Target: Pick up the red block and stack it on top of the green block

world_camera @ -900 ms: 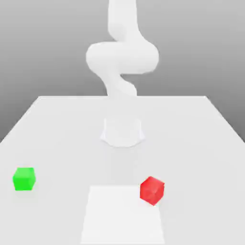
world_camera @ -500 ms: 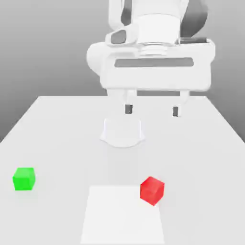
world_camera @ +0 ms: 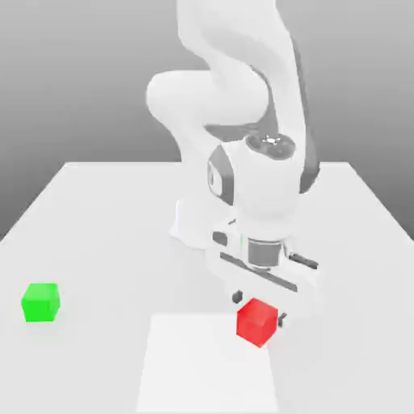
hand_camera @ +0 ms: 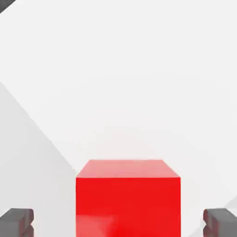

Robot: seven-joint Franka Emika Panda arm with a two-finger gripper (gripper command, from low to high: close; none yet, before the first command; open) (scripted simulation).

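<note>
The red block (world_camera: 257,321) rests on the table near the front, at the corner of a paler square patch. My gripper (world_camera: 259,307) has come down over it, open, with one dark fingertip (world_camera: 238,297) on each side of the cube and a clear gap to it. In the hand view the red block (hand_camera: 127,196) sits between the two fingertips (hand_camera: 16,221), which stand well apart from its faces. The green block (world_camera: 40,302) lies alone on the table at the exterior view's left, far from the gripper.
The white table (world_camera: 113,218) stretches wide around both cubes. A paler square patch (world_camera: 202,368) marks the front middle. The arm's base (world_camera: 198,222) stands behind the red block, and the arm bends over it.
The hand has dropped from high above the table down to the red block, so its open fingers now straddle the cube. Neither block has moved.
</note>
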